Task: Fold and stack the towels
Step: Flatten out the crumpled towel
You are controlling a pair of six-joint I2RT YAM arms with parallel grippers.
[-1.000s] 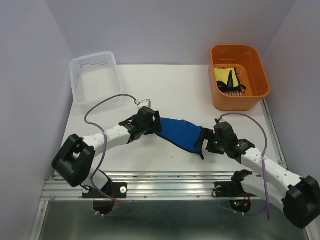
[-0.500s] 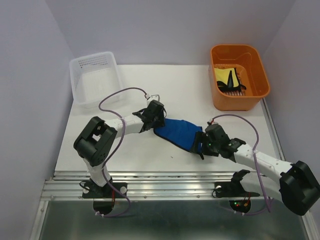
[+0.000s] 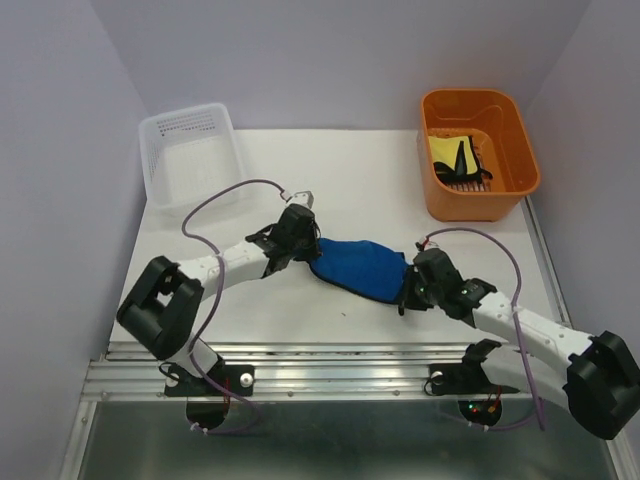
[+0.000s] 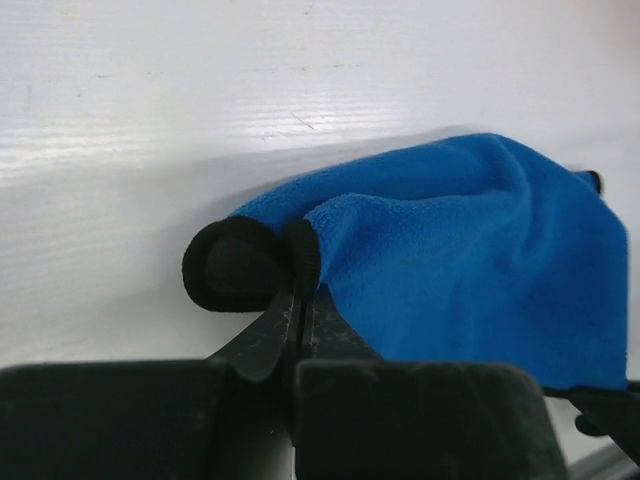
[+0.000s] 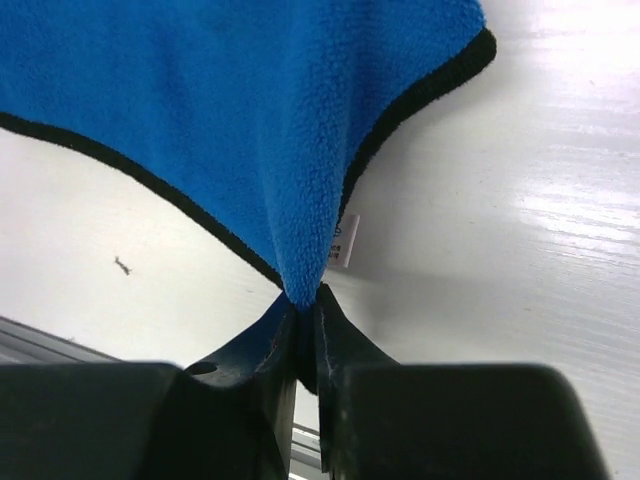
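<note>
Pinching the blue towel at both ends; my left gripper pressed on one dark-edged corner, my right gripper on the opposite one; cloth spans between them over the table; yellow towel lies in the orange bin.

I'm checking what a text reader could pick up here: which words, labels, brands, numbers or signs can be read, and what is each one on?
Nothing here can be read outright.
white tag at the edge of the blue towel: faint bluish print, too small and blurred to read.
orange bin: no lettering visible.
mesh basket: no lettering visible.
</note>
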